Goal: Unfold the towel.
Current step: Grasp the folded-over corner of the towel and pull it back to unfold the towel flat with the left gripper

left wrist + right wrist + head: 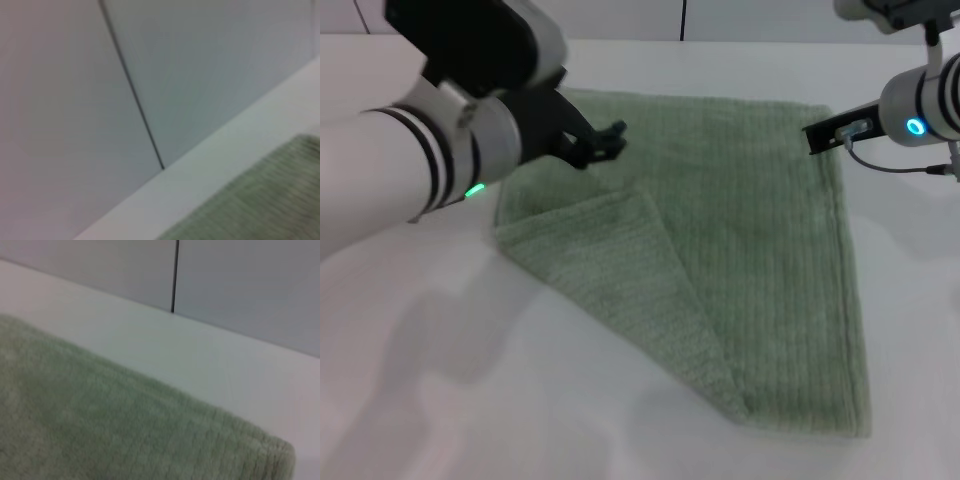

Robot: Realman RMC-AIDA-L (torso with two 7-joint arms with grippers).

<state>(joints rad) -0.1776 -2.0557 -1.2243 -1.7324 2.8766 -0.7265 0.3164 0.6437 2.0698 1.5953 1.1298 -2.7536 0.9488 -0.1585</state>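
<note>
Your towel (760,260) lies flat on the white table (470,400), its near-left corner folded over into a triangle. Your left gripper (603,140) hovers over the far-left part — whether its jaws are open or closed, you cannot tell. The right gripper (830,132) sits at the far-right corner — jaw state likewise unclear.

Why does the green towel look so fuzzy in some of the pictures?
Left wrist view: the towel is smeared and out of focus, its stripes barely showing. Right wrist view: the towel sits close and soft. Head view: it is clearer, with the left gripper casting a soft shadow.
</note>
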